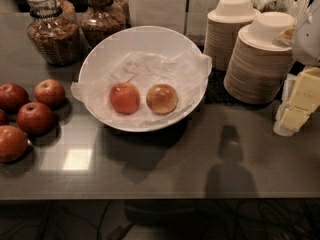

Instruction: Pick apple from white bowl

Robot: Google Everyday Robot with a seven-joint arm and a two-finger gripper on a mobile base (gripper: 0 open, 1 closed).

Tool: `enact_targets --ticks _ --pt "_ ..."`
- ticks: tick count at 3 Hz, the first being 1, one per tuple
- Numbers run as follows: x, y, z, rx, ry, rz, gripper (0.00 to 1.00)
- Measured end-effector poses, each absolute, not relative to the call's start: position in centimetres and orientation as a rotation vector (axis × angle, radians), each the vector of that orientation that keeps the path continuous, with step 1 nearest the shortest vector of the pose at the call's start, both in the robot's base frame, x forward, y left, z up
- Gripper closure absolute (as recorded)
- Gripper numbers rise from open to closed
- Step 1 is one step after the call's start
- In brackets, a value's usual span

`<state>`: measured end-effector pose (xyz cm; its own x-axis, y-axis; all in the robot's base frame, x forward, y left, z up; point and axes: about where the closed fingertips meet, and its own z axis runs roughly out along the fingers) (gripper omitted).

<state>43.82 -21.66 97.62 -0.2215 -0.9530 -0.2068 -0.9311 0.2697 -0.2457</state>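
Nearest the lens runs the dark, glossy bench [165, 174], and the hand [307, 36] shows as a pale shape at the right edge, over the stacked beige bowls [260, 59]; whether it is apart or together cannot be told. The apple [162, 98] lies well off to the hand's left, on crumpled paper [150, 66] in the white bowl [100, 54]. It is the hand-side fruit of two, just beside an orange-red apple [125, 98]. It's round, so no axis to favour. The call: reach left, then drop in over the rim.
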Motion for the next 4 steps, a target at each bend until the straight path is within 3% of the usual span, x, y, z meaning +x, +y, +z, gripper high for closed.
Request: enact_targets --ticks 2,4 --pt "46.4 -17.4 95.4 -1.718 2.164 -0.015 0.00" --pt "50.7 -7.4 94.3 -1.799 1.896 0.088 0.00"
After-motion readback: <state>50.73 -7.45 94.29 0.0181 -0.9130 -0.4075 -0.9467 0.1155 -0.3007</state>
